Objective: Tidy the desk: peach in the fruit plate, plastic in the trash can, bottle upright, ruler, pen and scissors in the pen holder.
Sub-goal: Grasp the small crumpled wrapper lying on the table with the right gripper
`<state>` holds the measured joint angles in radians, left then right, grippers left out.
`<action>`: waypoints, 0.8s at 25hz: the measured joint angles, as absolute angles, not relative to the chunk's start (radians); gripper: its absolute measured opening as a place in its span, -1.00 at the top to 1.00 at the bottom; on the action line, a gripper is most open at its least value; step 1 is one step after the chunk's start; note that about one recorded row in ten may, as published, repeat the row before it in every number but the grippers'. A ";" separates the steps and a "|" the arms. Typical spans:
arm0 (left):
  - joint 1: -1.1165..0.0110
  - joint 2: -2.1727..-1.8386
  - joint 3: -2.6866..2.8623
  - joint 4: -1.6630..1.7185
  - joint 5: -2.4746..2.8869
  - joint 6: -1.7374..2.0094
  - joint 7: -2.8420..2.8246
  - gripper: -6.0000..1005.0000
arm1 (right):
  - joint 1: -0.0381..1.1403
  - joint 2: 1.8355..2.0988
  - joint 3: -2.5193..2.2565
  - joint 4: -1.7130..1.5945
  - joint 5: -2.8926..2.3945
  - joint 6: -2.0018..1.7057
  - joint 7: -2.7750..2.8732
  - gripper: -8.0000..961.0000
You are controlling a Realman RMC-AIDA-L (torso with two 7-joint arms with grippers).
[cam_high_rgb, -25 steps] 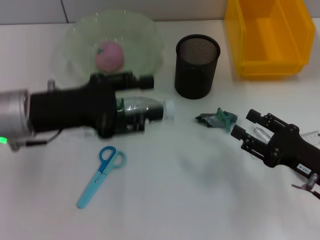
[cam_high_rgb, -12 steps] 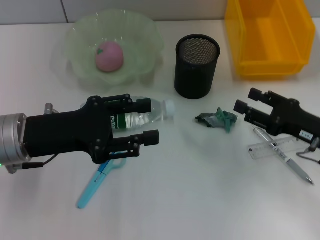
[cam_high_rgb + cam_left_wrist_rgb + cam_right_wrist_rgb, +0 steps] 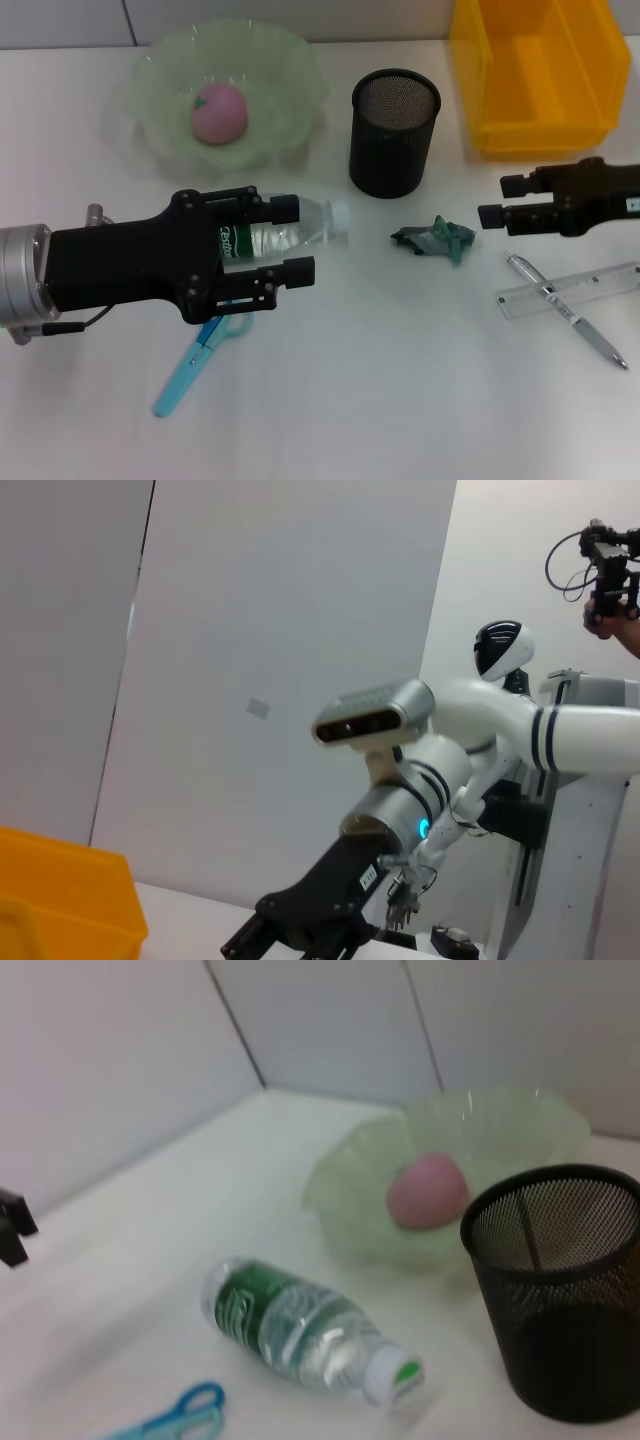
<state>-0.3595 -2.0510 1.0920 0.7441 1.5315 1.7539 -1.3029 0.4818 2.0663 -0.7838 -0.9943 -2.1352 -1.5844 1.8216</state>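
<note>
- Clear plastic bottle (image 3: 285, 229) lies on its side on the desk (image 3: 380, 380), cap toward the pen holder (image 3: 394, 132); your left gripper (image 3: 285, 240) is above it with fingers spread, both still well above the body, nothing pinched yet.
- Risk: if you close too near the cap, the round bottle may roll or squirt free toward the pen holder; the scissors (image 3: 200, 350) lie partly under the left gripper and could be dragged.
- Crumpled green plastic (image 3: 435, 238) sits between the bottle's cap and your right gripper (image 3: 497, 200), which is just beside it with fingers parted and empty; a shallow pinch may only push the scrap along.
- Pen (image 3: 565, 310) lies crossed over the ruler (image 3: 570, 292) near the right arm; a low sweep could scatter both.
- Fruit plate (image 3: 290, 70) already holds the peach (image 3: 219, 111).
- Pen holder appears empty; trash can (image 3: 470, 60) shows nothing inside.
</note>
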 joint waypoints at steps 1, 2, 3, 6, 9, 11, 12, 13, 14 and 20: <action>-0.359 -2.051 1.092 0.744 1.532 1.754 -1.303 -0.32 | 0.517 2.066 -0.784 -1.036 -2.201 -1.601 1.859 -0.41; -0.358 -2.051 1.092 0.743 1.532 1.754 -1.301 -0.32 | 0.536 2.066 -0.784 -1.047 -2.236 -1.605 1.870 -0.41; -0.358 -2.051 1.092 0.743 1.532 1.753 -1.301 -0.32 | 0.536 2.066 -0.784 -1.047 -2.236 -1.605 1.870 -0.41; -0.357 -2.051 1.092 0.742 1.532 1.752 -1.300 -0.32 | 0.604 2.072 -0.795 -1.061 -2.352 -1.600 1.895 -0.41; -0.356 -2.051 1.092 0.741 1.532 1.751 -1.303 -0.32 | 0.635 2.075 -0.808 -1.060 -2.395 -1.597 1.905 -0.41; -0.355 -2.051 1.093 0.741 1.533 1.751 -1.305 -0.32 | 0.664 2.077 -0.864 -1.055 -2.429 -1.587 1.927 -0.41; -0.354 -2.051 1.096 0.741 1.533 1.751 -1.306 -0.32 | 0.664 2.077 -0.864 -1.055 -2.429 -1.587 1.927 -0.41; -0.354 -2.051 1.097 0.741 1.533 1.751 -1.305 -0.32 | 0.668 2.077 -0.892 -1.054 -2.434 -1.573 1.938 -0.41; -0.354 -2.051 1.098 0.740 1.533 1.751 -1.306 -0.32 | 0.669 2.077 -0.921 -1.053 -2.438 -1.558 1.946 -0.41; -0.354 -2.054 1.101 0.739 1.535 1.755 -1.305 -0.32 | 0.665 2.081 -1.042 -1.023 -2.442 -1.468 1.986 -0.41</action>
<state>-0.3537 -2.0542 1.1015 0.7392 1.5351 1.7549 -1.3047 0.6647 2.0811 -1.0423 -1.0233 -2.4425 -1.4682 1.9863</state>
